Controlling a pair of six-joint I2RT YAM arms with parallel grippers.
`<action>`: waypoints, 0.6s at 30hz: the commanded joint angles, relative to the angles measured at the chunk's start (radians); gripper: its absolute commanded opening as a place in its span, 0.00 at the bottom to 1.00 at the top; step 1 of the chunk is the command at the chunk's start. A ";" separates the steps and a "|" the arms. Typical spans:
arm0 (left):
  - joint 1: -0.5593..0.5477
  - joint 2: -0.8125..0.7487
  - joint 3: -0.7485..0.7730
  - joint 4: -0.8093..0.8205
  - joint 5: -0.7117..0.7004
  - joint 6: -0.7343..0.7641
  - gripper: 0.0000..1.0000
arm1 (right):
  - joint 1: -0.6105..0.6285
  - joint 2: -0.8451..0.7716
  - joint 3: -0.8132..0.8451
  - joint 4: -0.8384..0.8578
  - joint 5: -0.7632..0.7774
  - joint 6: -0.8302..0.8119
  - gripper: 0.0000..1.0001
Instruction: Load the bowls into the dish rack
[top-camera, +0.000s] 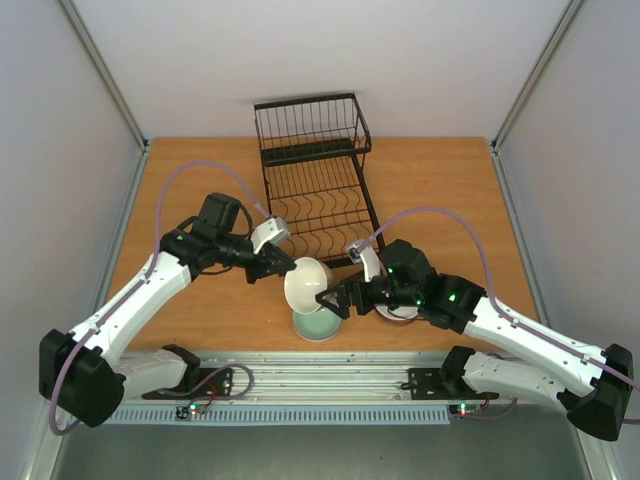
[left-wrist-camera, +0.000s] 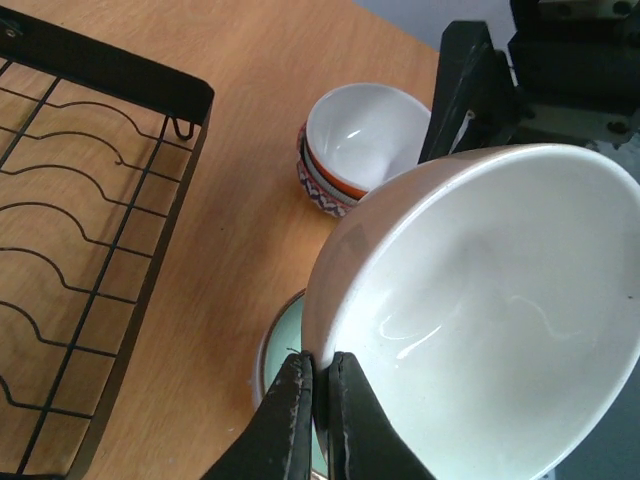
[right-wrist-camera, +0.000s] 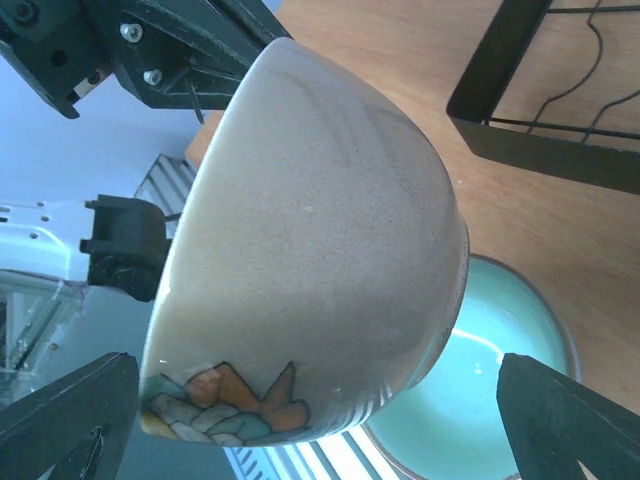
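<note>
From above, a handover is judged to be in hand: the cream bowl (top-camera: 307, 283) is pinched at its rim by the left gripper (top-camera: 284, 266), just short of the dish rack (top-camera: 315, 180).

At the left wrist, the fingers (left-wrist-camera: 292, 415) are seen clamped on that rim.

At the right wrist, the right gripper (right-wrist-camera: 320, 400) is spread wide about the bowl, untouching; carriage to the rack is next.

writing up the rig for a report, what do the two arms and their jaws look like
Both arms match: white link shells with black joint housings and black bases. The left arm and right arm each carry a pale lilac cable looping from the shoulder to the wrist. Small green lights glow on the right arm's wrist housing. The left gripper and right gripper have slim black jaws, and each wrist has a light grey camera module.
</note>
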 joint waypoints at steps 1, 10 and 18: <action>0.025 -0.033 0.010 0.066 0.163 -0.020 0.00 | 0.005 -0.002 -0.021 0.116 -0.043 0.043 0.99; 0.028 -0.031 0.008 0.050 0.214 -0.001 0.01 | 0.005 0.009 -0.055 0.216 -0.063 0.070 0.99; 0.028 -0.034 0.003 0.059 0.199 -0.003 0.01 | 0.005 0.041 -0.068 0.296 -0.130 0.120 0.85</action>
